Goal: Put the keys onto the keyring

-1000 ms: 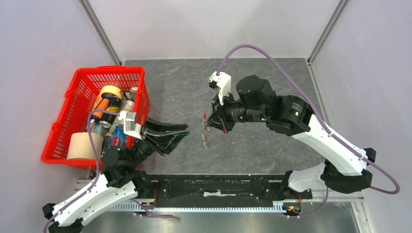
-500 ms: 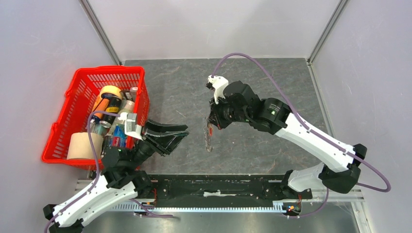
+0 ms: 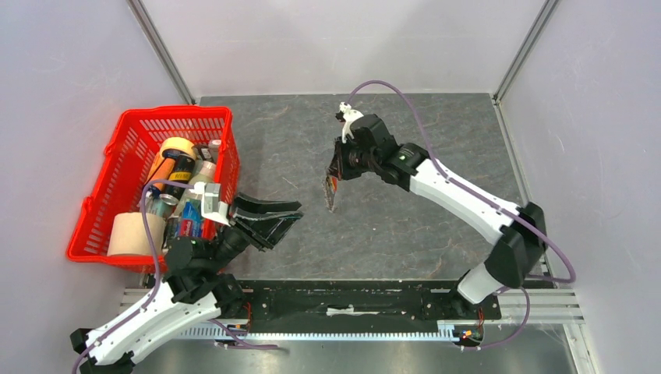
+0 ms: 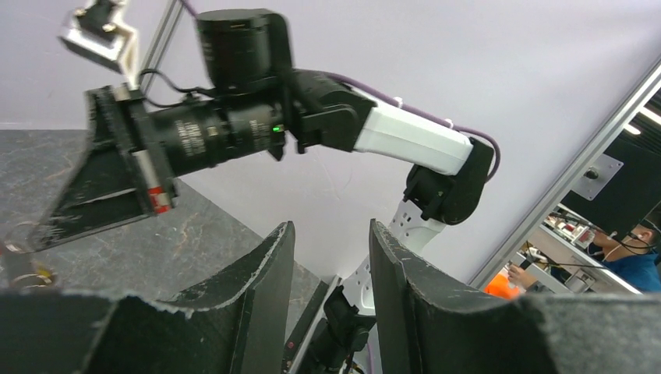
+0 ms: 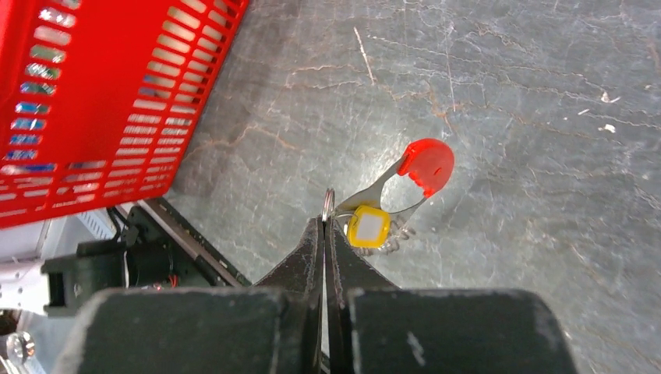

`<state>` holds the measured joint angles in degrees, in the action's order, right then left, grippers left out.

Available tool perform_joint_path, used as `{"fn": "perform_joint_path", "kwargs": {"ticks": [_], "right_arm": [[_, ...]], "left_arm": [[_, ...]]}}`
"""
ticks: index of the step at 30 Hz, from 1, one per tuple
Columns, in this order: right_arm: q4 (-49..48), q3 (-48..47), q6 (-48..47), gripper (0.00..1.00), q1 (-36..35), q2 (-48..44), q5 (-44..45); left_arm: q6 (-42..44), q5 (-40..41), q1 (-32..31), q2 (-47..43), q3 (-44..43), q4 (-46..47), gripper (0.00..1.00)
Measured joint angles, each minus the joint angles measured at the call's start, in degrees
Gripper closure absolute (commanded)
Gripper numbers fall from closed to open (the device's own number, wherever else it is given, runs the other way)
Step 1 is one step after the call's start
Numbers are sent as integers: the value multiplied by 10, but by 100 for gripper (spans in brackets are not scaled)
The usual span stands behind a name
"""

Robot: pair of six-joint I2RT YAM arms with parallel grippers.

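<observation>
Grey marbled tabletop [image 3: 405, 234], right pincer [image 5: 325, 224] pinching keyring [image 5: 329, 198], keys [image 5: 368, 227] dangling

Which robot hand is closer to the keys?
Right. The right hand pinches the keyring, keys dangling right at its tips. The left hand sits open beside the basket, well apart.
</observation>
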<state>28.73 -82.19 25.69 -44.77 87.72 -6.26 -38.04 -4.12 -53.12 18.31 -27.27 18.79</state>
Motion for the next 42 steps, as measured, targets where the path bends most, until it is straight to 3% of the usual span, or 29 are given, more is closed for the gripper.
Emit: {"fn": "perform_joint_path", "kwargs": {"ticks": [6, 15, 23, 33, 34, 37, 42], "right_arm": [[-69, 29, 24, 100, 30, 68, -30], [-120, 133, 34, 100, 53, 64, -44], [-106, 198, 31, 100, 63, 54, -26], [-76, 203, 30, 100, 92, 60, 31], [-72, 203, 30, 96, 97, 61, 38], [-64, 202, 31, 72, 110, 63, 54], [-41, 202, 32, 54, 118, 85, 74]], "left_arm": [[6, 7, 0, -2, 0, -14, 53], [18, 16, 0, -23, 0, -37, 53], [21, 17, 0, -11, -1, -39, 53], [21, 17, 0, 8, -1, -39, 53], [21, 17, 0, 9, -1, -40, 53], [22, 23, 0, 9, -1, -42, 54], [23, 33, 0, 13, -1, -51, 54]]}}
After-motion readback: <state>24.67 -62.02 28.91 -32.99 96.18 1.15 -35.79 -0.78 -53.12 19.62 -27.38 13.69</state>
